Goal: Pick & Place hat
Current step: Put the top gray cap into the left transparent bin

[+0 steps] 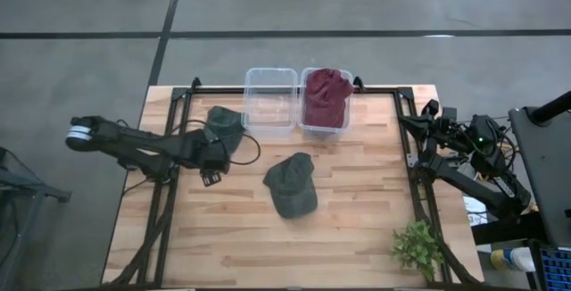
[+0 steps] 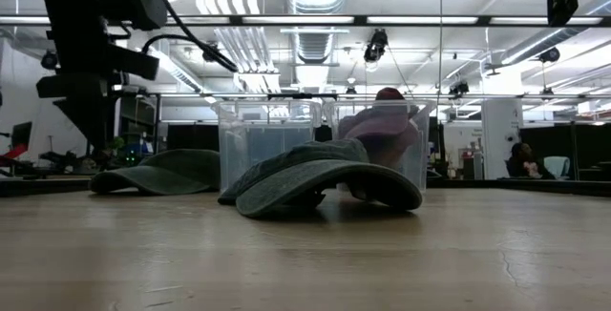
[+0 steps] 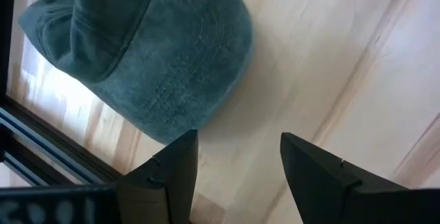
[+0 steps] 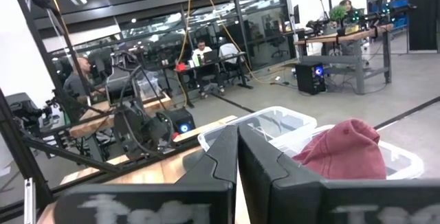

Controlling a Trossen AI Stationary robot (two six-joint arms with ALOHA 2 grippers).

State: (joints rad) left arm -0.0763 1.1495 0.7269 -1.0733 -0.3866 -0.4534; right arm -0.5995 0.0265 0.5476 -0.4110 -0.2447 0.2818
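Observation:
A dark green hat [image 1: 226, 128] lies on the table at the left, beside the bins; it also shows in the low view [image 2: 158, 172] and the left wrist view [image 3: 148, 45]. A second green hat [image 1: 292, 185] lies at the table's middle. A red hat [image 1: 326, 97] sits in the right clear bin [image 1: 346, 121]. My left gripper [image 1: 212, 171] is open and empty, just on the near side of the first green hat, above the wood [image 3: 239, 152]. My right gripper [image 4: 238, 159] is shut and empty, held up at the table's far right edge [image 1: 430, 117].
An empty clear bin [image 1: 270, 101] stands left of the one with the red hat. A small green plant [image 1: 417, 247] stands at the near right corner. Black frame rails [image 1: 415, 175] run along the table's left and right sides. Bare wood lies near the front edge.

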